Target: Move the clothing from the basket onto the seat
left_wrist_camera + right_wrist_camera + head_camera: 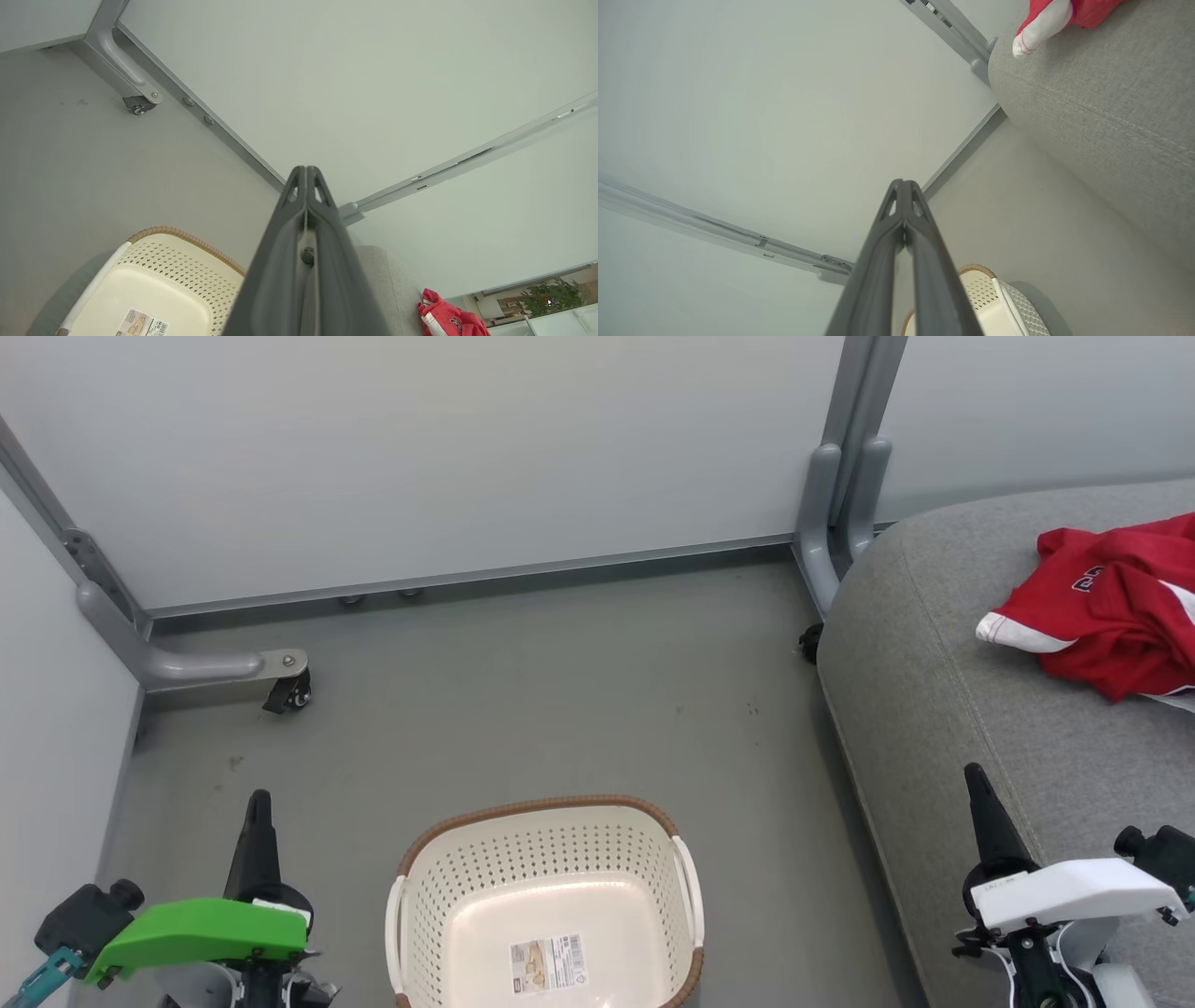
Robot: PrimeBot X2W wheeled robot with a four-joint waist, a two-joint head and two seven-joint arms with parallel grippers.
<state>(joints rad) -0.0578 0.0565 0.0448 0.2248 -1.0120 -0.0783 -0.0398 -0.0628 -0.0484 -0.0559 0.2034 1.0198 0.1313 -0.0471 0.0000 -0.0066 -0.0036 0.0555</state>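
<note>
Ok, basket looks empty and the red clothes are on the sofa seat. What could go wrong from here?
1. The clothing runs off the head view's right edge, so I can't confirm both garments are on the seat.
2. The shut right gripper appears over the seat's edge; a careless swing might snag the fabric.
3. The basket sits just ahead of the robot, so driving forward could knock it.

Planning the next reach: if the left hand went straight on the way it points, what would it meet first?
The shut left hand would probably meet the white partition panel first, just above its grey base rail; the way there looks free, though depth is unclear.
</note>
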